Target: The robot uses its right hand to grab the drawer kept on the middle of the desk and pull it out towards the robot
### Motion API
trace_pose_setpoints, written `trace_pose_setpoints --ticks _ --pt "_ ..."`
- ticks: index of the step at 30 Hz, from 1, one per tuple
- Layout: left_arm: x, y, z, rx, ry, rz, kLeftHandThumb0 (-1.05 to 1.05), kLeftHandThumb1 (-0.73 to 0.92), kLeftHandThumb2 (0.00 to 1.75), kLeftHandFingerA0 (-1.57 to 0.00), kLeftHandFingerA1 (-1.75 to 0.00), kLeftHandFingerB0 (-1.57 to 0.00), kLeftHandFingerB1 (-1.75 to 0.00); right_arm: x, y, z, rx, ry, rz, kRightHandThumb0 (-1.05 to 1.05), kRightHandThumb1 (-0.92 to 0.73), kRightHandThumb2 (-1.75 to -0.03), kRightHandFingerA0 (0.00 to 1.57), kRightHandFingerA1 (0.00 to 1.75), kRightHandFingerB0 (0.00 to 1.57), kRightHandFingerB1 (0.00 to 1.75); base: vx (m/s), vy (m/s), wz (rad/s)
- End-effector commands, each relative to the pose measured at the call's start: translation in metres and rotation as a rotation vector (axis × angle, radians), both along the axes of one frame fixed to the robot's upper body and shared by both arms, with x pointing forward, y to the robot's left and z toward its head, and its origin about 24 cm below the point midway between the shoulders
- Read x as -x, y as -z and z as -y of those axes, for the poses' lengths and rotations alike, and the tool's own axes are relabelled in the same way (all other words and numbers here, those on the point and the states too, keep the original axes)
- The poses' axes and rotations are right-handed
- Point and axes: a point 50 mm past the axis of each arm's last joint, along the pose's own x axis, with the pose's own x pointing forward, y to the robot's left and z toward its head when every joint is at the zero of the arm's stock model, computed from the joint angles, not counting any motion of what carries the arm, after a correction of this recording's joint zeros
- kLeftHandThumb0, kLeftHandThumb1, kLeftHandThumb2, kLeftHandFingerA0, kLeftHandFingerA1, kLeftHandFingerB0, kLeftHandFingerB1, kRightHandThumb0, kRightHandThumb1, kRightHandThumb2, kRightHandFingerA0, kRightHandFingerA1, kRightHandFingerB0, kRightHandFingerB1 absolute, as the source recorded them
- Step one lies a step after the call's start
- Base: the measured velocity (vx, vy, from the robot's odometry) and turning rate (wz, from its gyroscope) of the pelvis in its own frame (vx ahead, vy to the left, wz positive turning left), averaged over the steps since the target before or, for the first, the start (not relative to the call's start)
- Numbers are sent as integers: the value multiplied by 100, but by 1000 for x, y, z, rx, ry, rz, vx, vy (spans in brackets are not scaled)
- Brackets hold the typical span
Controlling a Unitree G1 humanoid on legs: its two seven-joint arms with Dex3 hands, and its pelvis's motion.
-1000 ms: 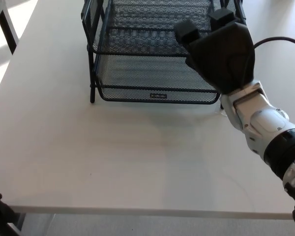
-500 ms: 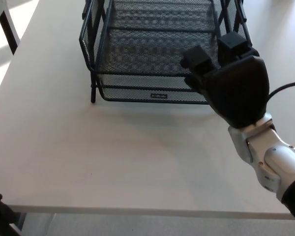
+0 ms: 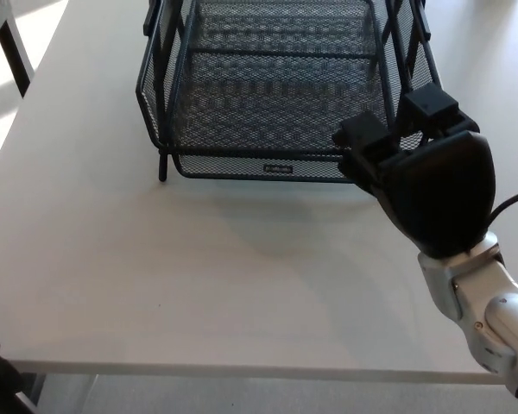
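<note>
Fingers (image 3: 363, 136) of my right hand (image 3: 423, 177) hook the near right rim of the black mesh drawer (image 3: 268, 103) at the far middle of the white desk (image 3: 198, 276), so I should pull straight toward me, keeping it level in its frame.

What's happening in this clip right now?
A humanoid robot's right hand is on the front right corner of the upper drawer of a black mesh tray rack on a white desk. The drawer sticks out past the tray below. Whether the fingers really grip the rim cannot be seen. The left hand is partly in view.
</note>
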Motion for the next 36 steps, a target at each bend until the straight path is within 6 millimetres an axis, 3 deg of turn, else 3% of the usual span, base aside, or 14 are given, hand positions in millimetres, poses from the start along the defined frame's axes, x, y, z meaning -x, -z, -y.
trace_pose_setpoints --ticks 1,11,13,16,17,19,20,21,22,23,26,28,29,36 --pt "0 -2 -1 -5 14 -2 -31 54 56 -80 -87 -79 -57 0 1 6 32 35 0 -47 -56 -58 99 125 93 87 0 0 0" --pt "1 -2 0 -17 20 -2 -32 54 56 -81 -88 -79 -59 4 4 1 15 17 -8 -46 -58 -60 93 137 86 103 0 0 0" --pt "1 -2 0 -27 21 -6 -32 54 56 -80 -88 -78 -58 4 4 1 10 13 -12 -46 -57 -59 94 132 89 92 0 0 0" --pt "1 -2 0 -26 19 -4 -32 54 56 -79 -87 -78 -58 4 3 1 17 -8 -22 -47 -55 -57 97 113 76 65 0 0 0" --pt "1 -2 0 -25 17 -4 -31 54 56 -81 -87 -80 -58 4 4 0 20 3 -61 -61 -58 -57 60 70 39 42 0 0 0" --pt "0 -2 0 -24 13 -5 -31 54 56 -81 -87 -80 -58 3 4 0 25 20 -120 -61 -58 -57 60 70 39 42 0 0 0" --pt "0 -2 0 -15 16 -1 -31 53 56 -82 -87 -80 -57 3 4 0 48 45 -153 -65 -60 -58 46 63 27 37 0 0 0" --pt "1 -2 0 -16 16 -2 -31 54 56 -82 -87 -80 -57 3 3 -1 56 69 -181 -73 -49 -85 38 63 14 45 0 0 0" --pt "1 -2 0 -22 16 -13 -31 54 56 -79 -87 -78 -58 4 2 -3 63 96 -211 -74 -60 -59 17 51 4 29 0 0 0" --pt "1 -1 -1 -23 18 -10 -30 54 56 -79 -87 -79 -58 4 0 -3 83 122 -223 -84 -49 -92 1 35 0 13 0 0 0" --pt "1 -1 -1 -24 18 -11 -33 55 56 -78 -86 -78 -58 5 -5 -4 95 140 -242 -105 -59 -101 0 12 0 2 0 0 0" --pt "1 -1 -1 -24 18 -11 -33 55 56 -78 -86 -78 -58 5 -7 -4 102 144 -243 -105 -59 -101 0 12 0 2 0 0 0" --pt "1 -1 -1 -13 18 -4 -32 54 56 -81 -88 -80 -58 8 -11 -2 118 162 -253 -102 -69 -61 0 0 0 0 0 0 0" --pt "2 -2 -1 -30 13 -13 -32 55 56 -78 -85 -78 -57 21 -32 9 146 177 -265 -104 -67 -61 0 0 0 0 0 0 0"
